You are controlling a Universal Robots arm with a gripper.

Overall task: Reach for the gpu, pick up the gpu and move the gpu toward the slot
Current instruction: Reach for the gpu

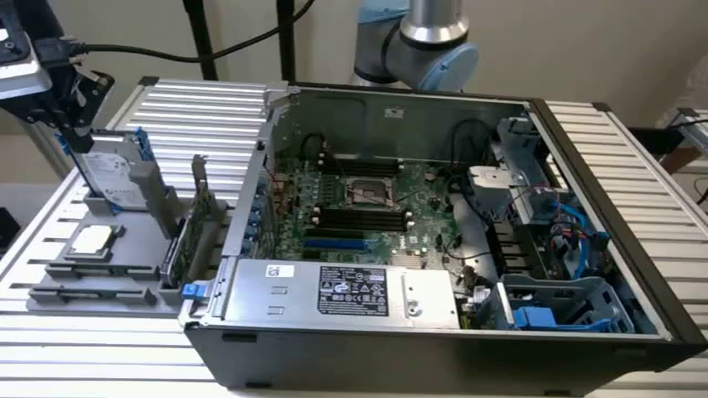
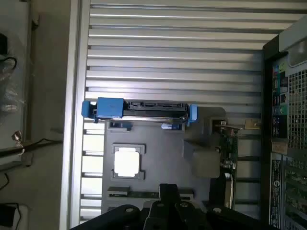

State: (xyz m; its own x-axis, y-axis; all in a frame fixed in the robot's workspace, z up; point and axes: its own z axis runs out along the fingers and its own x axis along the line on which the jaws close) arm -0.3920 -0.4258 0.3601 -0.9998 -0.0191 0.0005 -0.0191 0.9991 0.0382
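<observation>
The gpu is a thin green card standing on edge in a grey holder tray, just outside the open computer case at the exterior view's left. Its silver bracket points up. In the wrist view the gpu appears edge-on beside the case wall. My gripper hangs high above the tray's far corner, over the hard drive and well away from the gpu. In the wrist view my gripper has its dark fingers together with nothing between them.
A silver hard drive with a blue frame stands in the tray, and a square processor and narrow memory sticks lie nearby. The open case shows the motherboard. A ribbed metal table lies under everything.
</observation>
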